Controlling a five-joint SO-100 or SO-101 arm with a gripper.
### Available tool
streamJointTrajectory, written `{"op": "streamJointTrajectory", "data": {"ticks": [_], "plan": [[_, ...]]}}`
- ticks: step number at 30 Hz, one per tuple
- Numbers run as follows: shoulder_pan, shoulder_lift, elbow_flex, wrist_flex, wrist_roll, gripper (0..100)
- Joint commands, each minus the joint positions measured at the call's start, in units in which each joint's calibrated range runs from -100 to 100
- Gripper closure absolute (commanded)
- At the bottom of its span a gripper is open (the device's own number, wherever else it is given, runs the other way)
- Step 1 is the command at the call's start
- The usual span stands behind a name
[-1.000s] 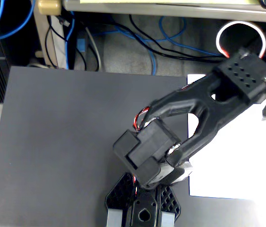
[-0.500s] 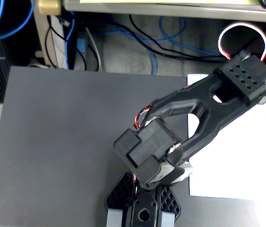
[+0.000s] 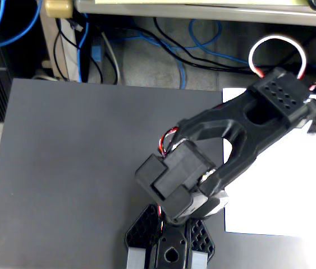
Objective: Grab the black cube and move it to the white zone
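Looking down through the fixed view, I have the arm reaching from the tabletop's near edge toward its right edge, with the base low at the bottom of the picture, roughly midway along that near edge. The wrist housing blocks most of what lies between the jaws, so I cannot tell whether they are apart or closed, or whether anything sits in them.

The black cube is the trouble: I cannot pick it out anywhere. The dark grey mat covering the left and middle of the tabletop shows bare, so my guess is the block is either hidden under the wrist or caught between the jaws, black foam against black plastic.

The white zone lies along the right edge of the tabletop, running toward the near right corner, beneath the gripper end of the arm as this view shows it. Its near-left corner is close to the arm's base.

If the block is in the jaws, I judge the coming move is to set it down on the sheet.
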Motion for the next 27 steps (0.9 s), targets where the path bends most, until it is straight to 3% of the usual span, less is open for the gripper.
{"op": "streamJointTrajectory", "data": {"ticks": [1,15,19,27], "plan": [[-0.6,-0.1,3.3,-1.4,3.3,78],[4.4,-0.3,3.7,-10.3,4.1,76],[4.5,-0.3,7.1,-10.3,4.1,65],[4.5,-1.0,7.1,-10.5,6.2,64]]}}
